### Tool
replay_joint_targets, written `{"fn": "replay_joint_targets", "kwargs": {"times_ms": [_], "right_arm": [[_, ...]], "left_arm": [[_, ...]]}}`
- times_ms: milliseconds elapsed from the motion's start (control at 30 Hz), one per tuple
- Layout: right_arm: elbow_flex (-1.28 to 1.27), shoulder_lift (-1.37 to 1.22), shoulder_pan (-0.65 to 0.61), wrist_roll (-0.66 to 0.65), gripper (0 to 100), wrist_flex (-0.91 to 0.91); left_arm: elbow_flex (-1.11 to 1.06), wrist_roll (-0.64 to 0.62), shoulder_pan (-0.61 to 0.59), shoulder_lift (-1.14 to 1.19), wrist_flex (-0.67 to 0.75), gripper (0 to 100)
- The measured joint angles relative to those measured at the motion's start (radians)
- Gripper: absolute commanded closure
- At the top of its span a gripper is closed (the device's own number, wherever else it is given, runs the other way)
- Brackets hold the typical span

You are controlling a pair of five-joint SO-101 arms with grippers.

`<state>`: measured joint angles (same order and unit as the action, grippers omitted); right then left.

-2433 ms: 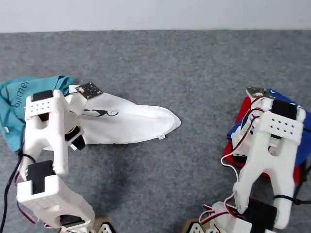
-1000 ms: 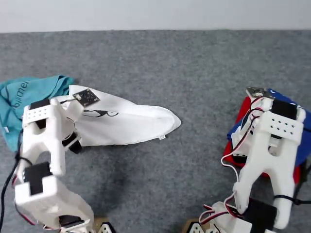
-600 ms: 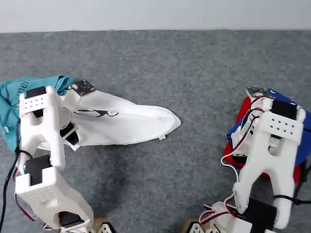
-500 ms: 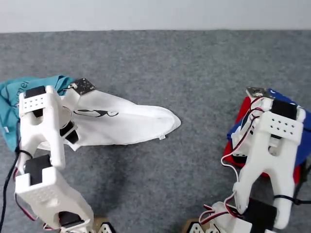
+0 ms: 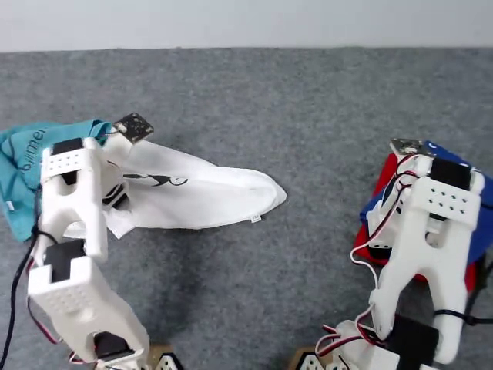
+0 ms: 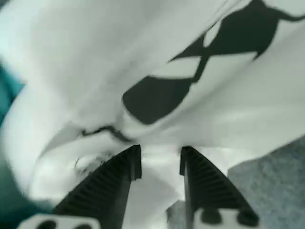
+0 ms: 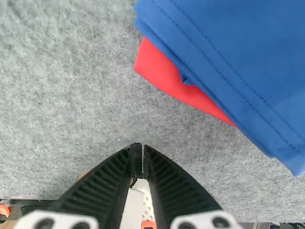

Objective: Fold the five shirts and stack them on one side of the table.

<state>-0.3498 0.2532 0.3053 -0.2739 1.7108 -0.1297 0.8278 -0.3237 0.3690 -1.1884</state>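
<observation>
At the counter's point(image 5: 308, 108) left side: white shirt point(image 5: 208, 196) lies as a long, partly folded shape, narrow end pointing toward the counter's middle, black print point(image 5: 154, 179) facing up. Its wide end sits under the left arm point(image 5: 73, 200) and touches a crumpled teal shirt point(image 5: 23, 162) at the counter's left edge.

State of left hand point(image 6: 159, 160): part open, fingers point(image 6: 114, 186) around a fold of the white shirt, with white cloth filling the gap between them. In the wrist view the black print lies just beyond the fingertips, and teal cloth shows to one side.

Right side of counter: red shirt point(image 7: 176, 81) lies folded flat with the blue shirt point(image 7: 228, 62) folded on top, a red edge showing from beneath the blue. In the high view the right arm point(image 5: 427, 231) stands over this stack.

State of right hand point(image 7: 143, 148): closed, fingertips touching, holding nothing. It is over bare grey counter near the red shirt's corner, not touching the stack.
</observation>
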Motion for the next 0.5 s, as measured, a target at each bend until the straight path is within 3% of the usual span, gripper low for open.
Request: {"fn": "replay_joint_targets", "kwargs": {"times_ms": [333,500], "right_arm": [[0.0,0.0,0.0,0.0,99.0,0.0],[0.0,0.0,0.0,0.0,99.0,0.0]], "left_arm": [[0.106,-0.187,0.021,0.029,0.063,86],[0.147,-0.224,0.051,0.029,0.064,86]]}}
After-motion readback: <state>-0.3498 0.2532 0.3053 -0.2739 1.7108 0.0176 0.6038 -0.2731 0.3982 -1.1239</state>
